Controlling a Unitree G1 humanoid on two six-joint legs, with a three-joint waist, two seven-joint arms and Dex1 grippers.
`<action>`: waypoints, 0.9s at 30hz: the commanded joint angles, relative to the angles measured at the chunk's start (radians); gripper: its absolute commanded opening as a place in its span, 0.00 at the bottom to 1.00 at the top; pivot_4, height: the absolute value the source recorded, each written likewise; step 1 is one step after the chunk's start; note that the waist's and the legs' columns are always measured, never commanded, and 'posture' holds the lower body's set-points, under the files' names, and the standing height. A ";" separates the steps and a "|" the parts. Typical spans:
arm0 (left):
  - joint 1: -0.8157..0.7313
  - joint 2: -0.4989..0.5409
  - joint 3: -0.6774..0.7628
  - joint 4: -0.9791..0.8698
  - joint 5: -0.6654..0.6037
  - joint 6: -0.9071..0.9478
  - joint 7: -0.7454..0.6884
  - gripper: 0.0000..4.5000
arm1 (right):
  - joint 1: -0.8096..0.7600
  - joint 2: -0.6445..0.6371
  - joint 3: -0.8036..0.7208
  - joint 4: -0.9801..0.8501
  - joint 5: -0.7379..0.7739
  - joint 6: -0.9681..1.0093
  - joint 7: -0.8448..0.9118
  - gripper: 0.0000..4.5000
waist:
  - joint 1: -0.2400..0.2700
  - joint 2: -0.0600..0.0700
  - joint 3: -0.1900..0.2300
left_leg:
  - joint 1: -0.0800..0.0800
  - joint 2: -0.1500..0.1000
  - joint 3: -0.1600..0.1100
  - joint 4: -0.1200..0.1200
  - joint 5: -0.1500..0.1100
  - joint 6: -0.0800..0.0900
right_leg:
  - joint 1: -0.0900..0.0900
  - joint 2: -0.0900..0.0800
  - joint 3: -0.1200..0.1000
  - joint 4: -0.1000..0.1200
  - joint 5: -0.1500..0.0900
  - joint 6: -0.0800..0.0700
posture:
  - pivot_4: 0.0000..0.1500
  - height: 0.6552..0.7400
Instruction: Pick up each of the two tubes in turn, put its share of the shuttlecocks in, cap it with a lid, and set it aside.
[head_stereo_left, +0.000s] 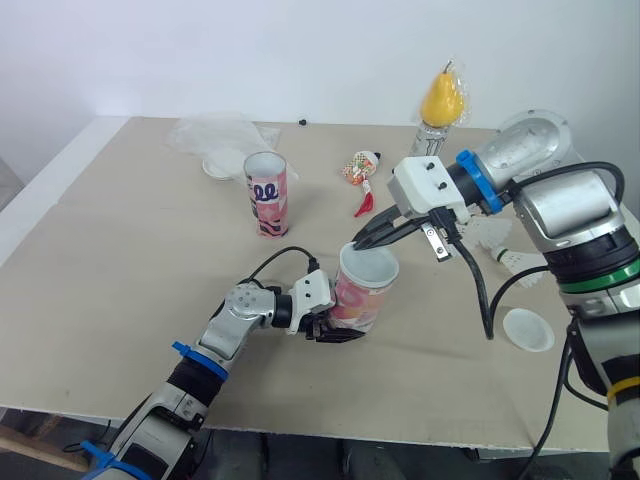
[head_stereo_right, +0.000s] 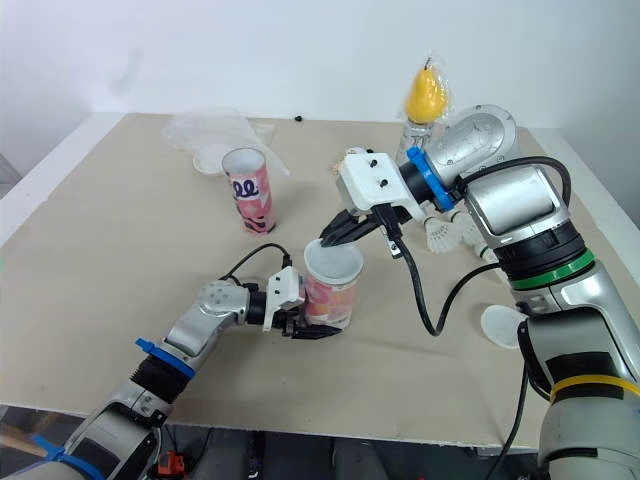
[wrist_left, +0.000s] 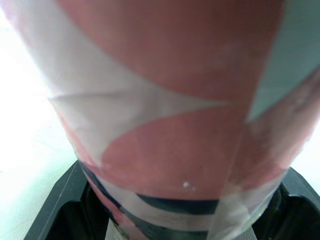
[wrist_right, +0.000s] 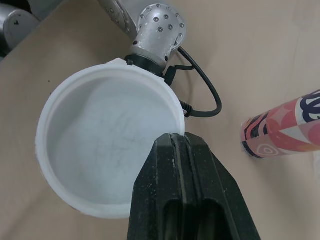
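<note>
Front-centre on table (head_stereo_left: 110, 290), L gripper (head_stereo_left: 335, 326) clamps tube (head_stereo_left: 358, 302) low on its body; tube near upright, mouth tipped a bit toward R side. The mouth is open, R gripper (head_stereo_left: 362, 240) just above, fingers pinched together on rim's far edge. Seating a lid prob needs a push down tube's long axis

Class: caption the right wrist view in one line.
Right gripper is shut and empty at the open mouth of the tube held by left gripper.
</note>
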 joint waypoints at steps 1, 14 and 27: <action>0.024 0.017 -0.028 0.027 0.037 0.029 -0.001 0.68 | -0.012 -0.018 -0.005 -0.010 0.007 -0.015 0.039 0.01 | 0.000 0.000 0.000 | 0.000 0.000 0.000 0.000 0.000 0.000 | 0.000 0.000 0.000 0.000 0.000 0.000 | 1.00 1.00; 0.025 0.016 -0.025 0.024 0.033 0.039 0.004 0.68 | -0.005 -0.038 0.016 -0.016 0.024 -0.017 0.039 0.01 | 0.000 0.000 0.000 | 0.000 0.000 0.000 0.000 0.000 0.000 | 0.000 0.000 0.000 0.000 0.000 0.000 | 1.00 1.00; 0.024 0.021 -0.018 0.023 0.029 0.047 0.002 0.68 | -0.016 -0.036 -0.073 -0.003 0.081 0.123 0.034 0.49 | 0.000 0.000 0.000 | 0.000 0.000 0.000 0.000 0.000 0.000 | 0.000 0.000 0.000 0.000 0.000 -0.001 | 1.00 1.00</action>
